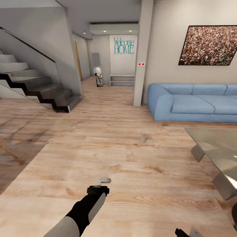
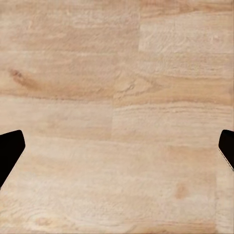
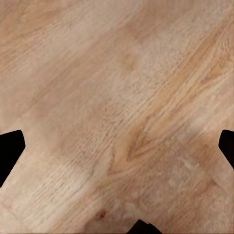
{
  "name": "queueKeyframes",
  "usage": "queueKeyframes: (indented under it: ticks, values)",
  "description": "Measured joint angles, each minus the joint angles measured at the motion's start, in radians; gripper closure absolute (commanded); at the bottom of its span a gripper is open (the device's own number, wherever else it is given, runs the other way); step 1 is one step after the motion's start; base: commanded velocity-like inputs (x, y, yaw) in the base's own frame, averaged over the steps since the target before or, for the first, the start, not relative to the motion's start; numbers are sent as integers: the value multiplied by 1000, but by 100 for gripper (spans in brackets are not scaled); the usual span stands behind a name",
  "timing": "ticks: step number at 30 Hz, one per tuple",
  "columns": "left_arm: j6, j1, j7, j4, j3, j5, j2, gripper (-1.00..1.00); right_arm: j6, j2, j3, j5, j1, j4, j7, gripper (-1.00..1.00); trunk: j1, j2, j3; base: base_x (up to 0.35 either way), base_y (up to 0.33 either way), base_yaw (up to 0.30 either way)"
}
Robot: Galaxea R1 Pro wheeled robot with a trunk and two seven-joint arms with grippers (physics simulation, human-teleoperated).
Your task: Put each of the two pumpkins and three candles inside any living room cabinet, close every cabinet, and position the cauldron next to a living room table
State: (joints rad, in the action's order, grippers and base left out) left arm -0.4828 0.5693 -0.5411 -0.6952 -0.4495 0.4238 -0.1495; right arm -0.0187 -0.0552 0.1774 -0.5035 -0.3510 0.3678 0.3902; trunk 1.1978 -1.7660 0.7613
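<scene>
A small squat greyish thing (image 1: 143, 138), possibly one of the candles, stands alone on the wooden floor ahead, a little right of centre. The pumpkins and the cabinet are out of view. My left gripper (image 1: 104, 180) reaches forward high above the floor, well short of that thing. In the left wrist view, the left gripper (image 2: 117, 151) is open, with bare planks between its fingers. The right gripper (image 1: 185, 233) peeks in at the bottom edge. Its wrist view shows the right gripper (image 3: 117, 151) open above bare floor too.
A glass-topped table (image 1: 214, 144) on metal legs stands at the right, with a blue sofa (image 1: 194, 102) behind it. Stairs (image 1: 39, 89) rise at the left and a pillar (image 1: 141, 65) stands mid-room. A dark curved shape (image 1: 235, 215) touches the right edge; it is probably the cauldron.
</scene>
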Motion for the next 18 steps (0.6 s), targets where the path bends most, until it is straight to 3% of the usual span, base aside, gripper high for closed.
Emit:
queueKeyframes:
  ticks: [11, 18]
  values:
    - [0, 0, 0, 0, -1, 0, 0, -100, -12, 0, -4, 1, 0, -2, -7, -100, 0, 0, 0, 305, -108, -110]
    - [0, 0, 0, 0, -1, -1, -1, -100, -12, -2, -44, 2, 0, -2, -7, -100, 0, 0, 0, 304, -5, -11]
